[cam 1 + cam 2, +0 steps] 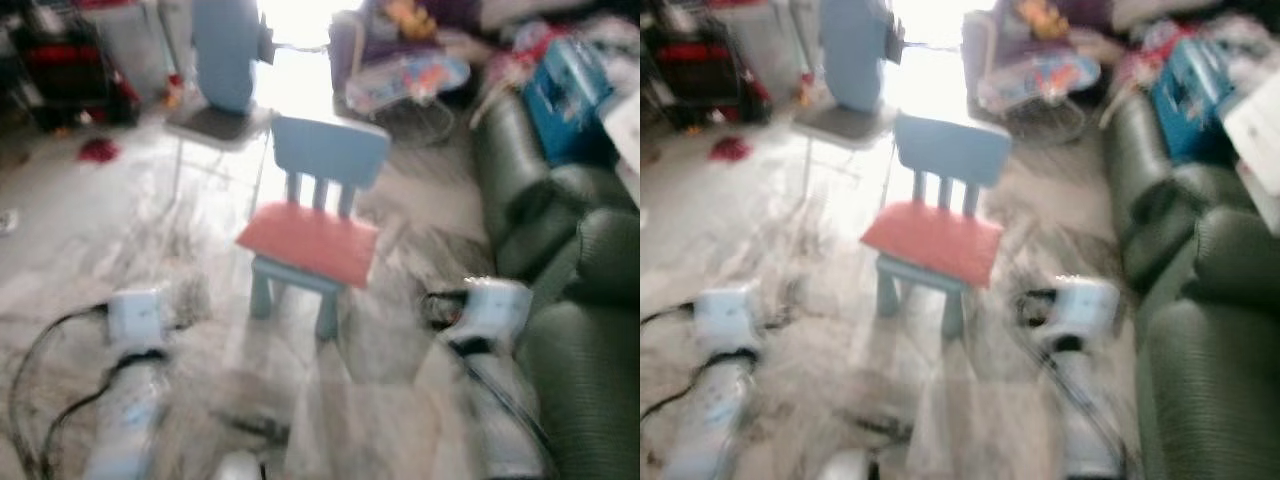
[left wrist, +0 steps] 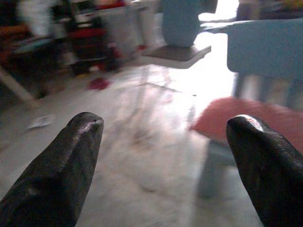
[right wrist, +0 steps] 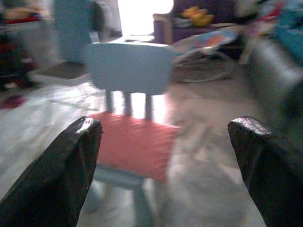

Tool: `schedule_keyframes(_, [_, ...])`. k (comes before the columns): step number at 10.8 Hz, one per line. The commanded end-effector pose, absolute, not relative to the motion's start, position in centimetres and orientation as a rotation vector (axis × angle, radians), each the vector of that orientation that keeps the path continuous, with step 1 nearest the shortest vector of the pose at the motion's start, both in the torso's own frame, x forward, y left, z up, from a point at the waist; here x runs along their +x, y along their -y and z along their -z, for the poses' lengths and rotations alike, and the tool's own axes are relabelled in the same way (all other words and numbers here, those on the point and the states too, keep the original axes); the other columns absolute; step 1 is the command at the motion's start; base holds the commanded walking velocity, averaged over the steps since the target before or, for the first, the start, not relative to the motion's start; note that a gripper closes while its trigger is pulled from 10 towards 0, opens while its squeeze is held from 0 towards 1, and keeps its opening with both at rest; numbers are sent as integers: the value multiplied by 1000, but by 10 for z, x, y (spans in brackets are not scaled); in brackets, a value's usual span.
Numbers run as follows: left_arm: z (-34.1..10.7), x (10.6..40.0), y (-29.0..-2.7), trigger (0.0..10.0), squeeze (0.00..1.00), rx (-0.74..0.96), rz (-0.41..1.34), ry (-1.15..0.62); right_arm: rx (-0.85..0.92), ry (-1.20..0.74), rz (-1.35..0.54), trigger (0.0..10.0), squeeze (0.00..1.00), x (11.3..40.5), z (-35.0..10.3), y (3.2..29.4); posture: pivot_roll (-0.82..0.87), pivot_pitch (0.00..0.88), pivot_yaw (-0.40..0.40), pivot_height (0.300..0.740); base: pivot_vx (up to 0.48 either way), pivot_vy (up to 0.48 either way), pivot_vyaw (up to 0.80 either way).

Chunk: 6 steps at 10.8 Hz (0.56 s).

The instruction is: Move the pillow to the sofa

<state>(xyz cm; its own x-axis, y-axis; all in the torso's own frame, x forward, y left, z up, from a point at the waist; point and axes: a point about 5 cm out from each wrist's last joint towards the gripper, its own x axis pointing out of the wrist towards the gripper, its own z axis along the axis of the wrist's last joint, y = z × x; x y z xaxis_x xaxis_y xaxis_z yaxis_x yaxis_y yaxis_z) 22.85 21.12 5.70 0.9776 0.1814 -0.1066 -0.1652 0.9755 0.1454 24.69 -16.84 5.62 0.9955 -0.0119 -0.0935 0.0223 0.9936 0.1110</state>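
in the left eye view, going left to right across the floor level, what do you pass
Left arm → red cushion on the small blue chair → right arm → dark green sofa.

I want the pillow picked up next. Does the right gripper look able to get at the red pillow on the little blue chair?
Probably yes: the right gripper, fingers apart, faces the red pillow on the blue chair with only bare floor between, though it would need to come closer.
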Motion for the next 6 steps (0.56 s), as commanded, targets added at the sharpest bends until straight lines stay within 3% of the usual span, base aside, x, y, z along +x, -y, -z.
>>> schedule_keyframes(1, [-51,227,-203,10000,0,138,-153,-129,96,-128,68,10000,0,241,-46,181,60,23,-66,740,0,0,0])
schedule_keyframes(6, [-51,234,-207,10000,0,211,-197,-90,5,-34,138,10000,0,251,-57,186,44,51,-63,740,0,0,0])
